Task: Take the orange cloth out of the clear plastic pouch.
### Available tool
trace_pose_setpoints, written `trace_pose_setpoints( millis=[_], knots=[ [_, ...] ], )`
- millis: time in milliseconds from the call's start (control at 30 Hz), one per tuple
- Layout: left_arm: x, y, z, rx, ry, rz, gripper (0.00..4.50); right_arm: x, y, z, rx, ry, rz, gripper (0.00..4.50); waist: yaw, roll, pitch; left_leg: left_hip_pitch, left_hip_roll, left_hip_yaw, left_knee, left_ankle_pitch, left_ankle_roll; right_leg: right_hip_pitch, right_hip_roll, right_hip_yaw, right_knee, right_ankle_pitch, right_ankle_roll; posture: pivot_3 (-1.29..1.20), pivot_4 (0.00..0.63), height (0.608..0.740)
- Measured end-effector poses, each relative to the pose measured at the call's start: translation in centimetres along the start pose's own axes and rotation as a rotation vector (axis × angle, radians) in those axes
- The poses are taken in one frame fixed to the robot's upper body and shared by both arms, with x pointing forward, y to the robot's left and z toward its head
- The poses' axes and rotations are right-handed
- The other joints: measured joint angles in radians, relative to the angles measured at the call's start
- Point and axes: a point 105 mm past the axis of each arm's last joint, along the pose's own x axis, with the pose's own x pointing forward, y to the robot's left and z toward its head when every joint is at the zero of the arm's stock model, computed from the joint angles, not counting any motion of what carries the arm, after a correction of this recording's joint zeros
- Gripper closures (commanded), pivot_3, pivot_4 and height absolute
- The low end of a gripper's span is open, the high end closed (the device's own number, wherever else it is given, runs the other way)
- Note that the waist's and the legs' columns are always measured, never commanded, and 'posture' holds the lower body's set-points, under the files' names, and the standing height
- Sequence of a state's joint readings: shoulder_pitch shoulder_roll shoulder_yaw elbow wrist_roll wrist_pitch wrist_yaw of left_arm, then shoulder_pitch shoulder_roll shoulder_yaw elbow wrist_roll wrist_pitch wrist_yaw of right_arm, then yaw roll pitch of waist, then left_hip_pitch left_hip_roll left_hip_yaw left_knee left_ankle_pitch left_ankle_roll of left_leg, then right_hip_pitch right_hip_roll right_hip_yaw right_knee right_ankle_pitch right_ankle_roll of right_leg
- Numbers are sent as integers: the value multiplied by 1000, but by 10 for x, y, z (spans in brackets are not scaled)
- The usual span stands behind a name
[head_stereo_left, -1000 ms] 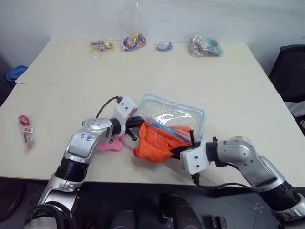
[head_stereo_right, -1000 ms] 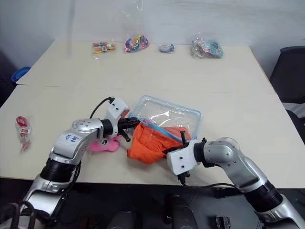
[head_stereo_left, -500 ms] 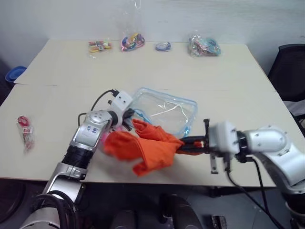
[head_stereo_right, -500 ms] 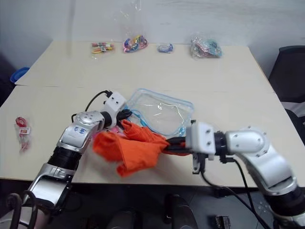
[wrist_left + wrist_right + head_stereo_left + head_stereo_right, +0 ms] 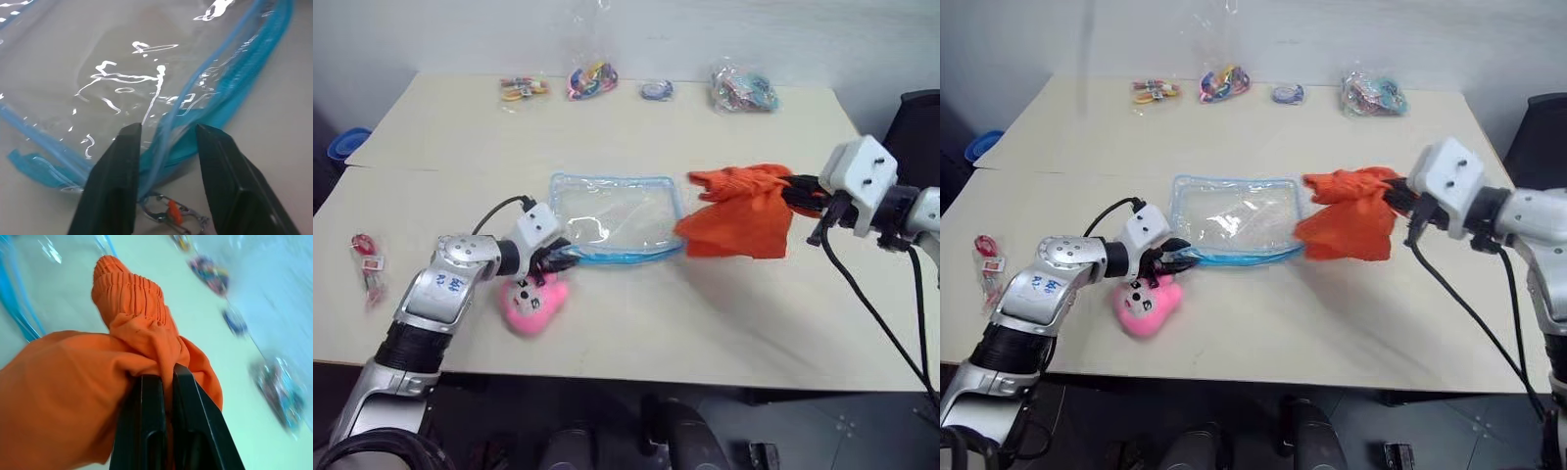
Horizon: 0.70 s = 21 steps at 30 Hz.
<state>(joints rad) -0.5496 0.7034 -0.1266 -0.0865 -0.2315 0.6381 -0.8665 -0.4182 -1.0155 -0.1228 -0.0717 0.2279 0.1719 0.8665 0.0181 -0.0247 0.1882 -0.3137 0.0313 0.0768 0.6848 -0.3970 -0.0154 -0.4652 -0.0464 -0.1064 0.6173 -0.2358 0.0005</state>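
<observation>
Right gripper (image 5: 1400, 203) clenched on orange cloth (image 5: 1347, 213), lifted clear of clear plastic pouch (image 5: 1234, 217); left gripper (image 5: 164, 166) released, straddling pouch's edge.

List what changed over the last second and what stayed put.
The right pincer, clamped on the orange cloth, pulled it clear of the clear plastic pouch and up to the right. The left pincer opened, releasing the pouch edge. The trinket bags stayed put.

The orange cloth (image 5: 741, 212) hangs bunched, clear of the flat, empty clear plastic pouch (image 5: 612, 216).
</observation>
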Motion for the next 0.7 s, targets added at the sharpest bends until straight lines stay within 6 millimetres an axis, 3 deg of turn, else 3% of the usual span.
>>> trace_pose_setpoints(
  millis=[167, 267, 367, 533, 700],
  knots=[
    [-16, -22, 54, -27, -186, -177, 2108, -24, 44, -94, -160, 277, 32, 4500, 9, 0, 0, -2, -1, 1, 2, 1, 0, 1, 0, 1, -4, 1, 1, 0, 150, 740],
    [-30, -35, 84, -16, -267, -293, 2108, -41, 63, -132, -258, 391, 78, 4500, 1, 2, 1, -1, -3, 2, 2, 3, 0, 3, 0, 6, -1, 1, 3, 0, 150, 740],
    [-41, -41, 96, -10, -290, -379, 2108, -55, 58, -143, -346, 425, 80, 4500, -18, 2, 1, 3, -3, 4, 2, 4, -3, 3, 2, 10, 1, 1, 3, 0, 150, 740],
    [-44, -34, 101, 22, -297, -376, 2108, -71, 46, -152, -420, 473, 58, 4500, -23, 2, 1, 11, -2, 13, -3, 5, -5, 4, 6, 21, 3, 1, 3, 0, 150, 740],
    [-38, -37, 95, 59, -279, -419, 2070, -77, 50, -141, -303, 414, 64, 3021, -22, 2, 1, 13, -1, 16, -4, 5, -5, 3, 7, 25, 4, 1, 3, 0, 150, 740]
  ],
)
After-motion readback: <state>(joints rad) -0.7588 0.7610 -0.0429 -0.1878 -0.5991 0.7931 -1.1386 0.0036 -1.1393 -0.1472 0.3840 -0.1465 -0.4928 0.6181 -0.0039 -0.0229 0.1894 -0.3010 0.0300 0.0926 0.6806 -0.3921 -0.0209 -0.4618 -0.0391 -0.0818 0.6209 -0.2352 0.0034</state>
